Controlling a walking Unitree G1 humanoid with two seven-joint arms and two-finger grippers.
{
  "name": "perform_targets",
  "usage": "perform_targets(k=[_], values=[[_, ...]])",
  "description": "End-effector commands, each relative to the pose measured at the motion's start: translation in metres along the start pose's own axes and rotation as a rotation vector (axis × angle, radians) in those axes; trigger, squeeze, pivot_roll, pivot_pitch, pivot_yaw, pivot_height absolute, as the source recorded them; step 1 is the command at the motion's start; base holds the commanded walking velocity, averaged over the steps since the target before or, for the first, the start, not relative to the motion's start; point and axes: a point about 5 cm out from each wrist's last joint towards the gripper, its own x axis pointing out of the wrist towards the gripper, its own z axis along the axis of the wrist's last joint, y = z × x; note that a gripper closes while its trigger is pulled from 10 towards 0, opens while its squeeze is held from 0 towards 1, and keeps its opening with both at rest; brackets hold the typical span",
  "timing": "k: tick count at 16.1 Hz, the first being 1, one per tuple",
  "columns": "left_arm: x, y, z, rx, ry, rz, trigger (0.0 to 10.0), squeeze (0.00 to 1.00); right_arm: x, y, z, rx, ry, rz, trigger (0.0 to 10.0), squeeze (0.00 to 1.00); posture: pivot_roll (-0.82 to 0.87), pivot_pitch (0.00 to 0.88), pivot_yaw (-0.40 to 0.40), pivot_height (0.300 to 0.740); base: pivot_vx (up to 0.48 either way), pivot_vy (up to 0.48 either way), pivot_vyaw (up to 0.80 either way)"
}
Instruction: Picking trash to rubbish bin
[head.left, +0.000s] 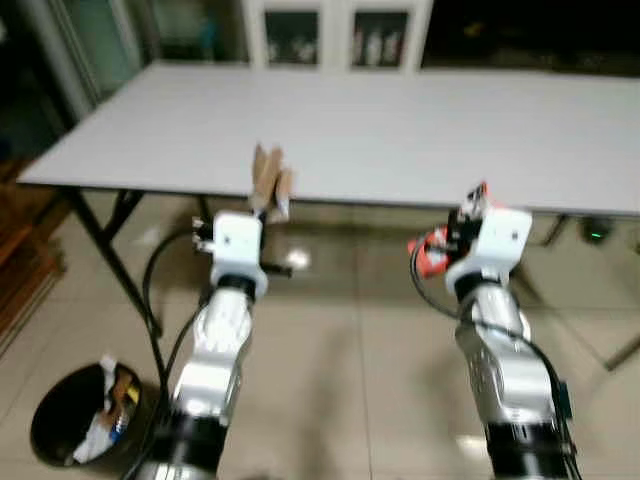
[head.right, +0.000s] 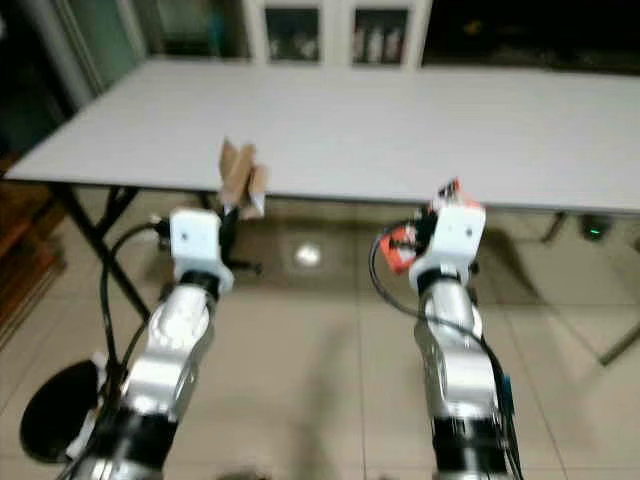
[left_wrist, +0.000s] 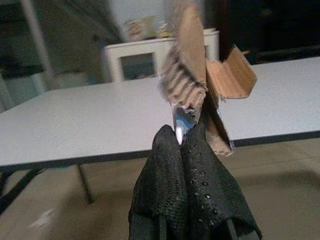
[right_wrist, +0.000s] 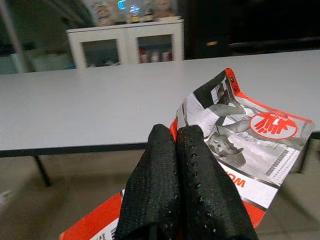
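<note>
- My left gripper (left_wrist: 187, 150) clamps cardboard (head.left: 269, 180), frame centre-left.
- My right gripper (right_wrist: 177, 145) clamps a red packet (right_wrist: 245, 145), centre-right.
- Bin (head.left: 60, 425) lies lower left; left arm nearer.

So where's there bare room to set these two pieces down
The white table is bare from its near edge back to the cabinets. The floor between both arms is free. The black bin by the left arm already holds trash.

Long white table (head.left: 400, 130); beige tiled floor (head.left: 350, 380); white glass-fronted cabinet (right_wrist: 127, 45)
</note>
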Motion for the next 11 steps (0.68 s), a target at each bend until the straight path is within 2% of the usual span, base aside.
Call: perform_targets(k=[1, 8, 11], values=[[0.0007, 0.0029, -0.0005, 0.023, 0.014, 0.01, 10.0, 0.0, 0.0003, 0.0032, 0.0011, 0.011, 0.005, 0.001, 10.0, 0.0, -0.05, 0.025, 0.004, 0.74, 0.0, 0.0, 0.0], [0.0002, 0.0001, -0.0046, 0.021, 0.047, -0.013, 10.0, 0.0, 0.0016, 0.0045, 0.0019, 0.016, 0.009, -0.002, 10.0, 0.0, -0.05, 0.046, 0.0, 0.74, 0.0, 0.0, 0.0], [0.001, 0.0023, -0.0061, 0.02, 0.066, -0.006, 10.0, 0.0, 0.0024, 0.0065, 0.0018, 0.023, 0.012, 0.0, 10.0, 0.0, -0.04, 0.053, 0.004, 0.74, 0.0, 0.385, 0.0]])
